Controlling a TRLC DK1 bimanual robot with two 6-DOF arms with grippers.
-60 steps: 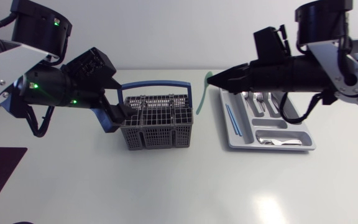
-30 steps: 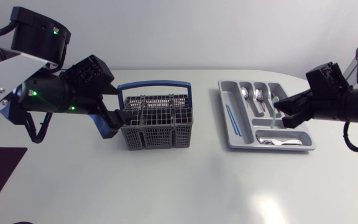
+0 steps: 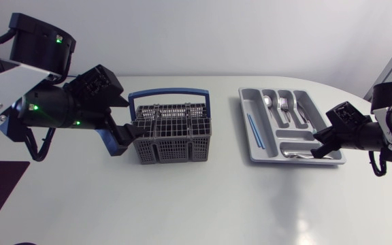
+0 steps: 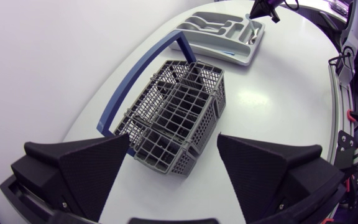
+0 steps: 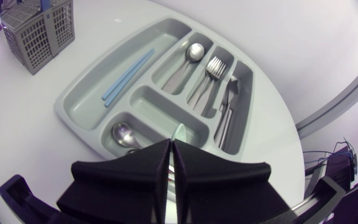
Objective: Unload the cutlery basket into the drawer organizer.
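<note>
The basket [image 3: 172, 133] is a grey plastic grid box split into cells, with a flat blue loop handle [image 3: 169, 93] arching over it. It stands on the smooth white tabletop [image 3: 196, 204]. Well apart from it lies the organizer [image 3: 258, 148], a light grey moulded tray with rounded slots. One long slot holds two thin blue sticks [image 5: 129, 76]. The next slots hold a shiny metal spoon [image 5: 191, 53], forks [image 5: 213, 65] and knives [image 5: 229, 106], and a corner slot holds another spoon [image 5: 124, 134].

The left gripper [image 4: 173, 146] sits at the basket's left end. Its matte black wedge fingers [image 4: 86, 168] are spread wide, the basket ahead of and partly between them; I cannot tell whether they touch it. The right gripper [image 5: 171, 148] has its fingers pressed together on a thin, pale green, blade-like utensil [image 5: 179, 134]. The utensil's pointed tip sticks out ahead over the organizer's short middle slot.

A second ago the right arm was stretched out level above the organizer, holding the green utensil in the gap beside the basket. Half a second ago it was over the knife slot. Now the gripper has drawn back to the tray's front right corner. The left arm, basket and organizer have hardly shifted.
</note>
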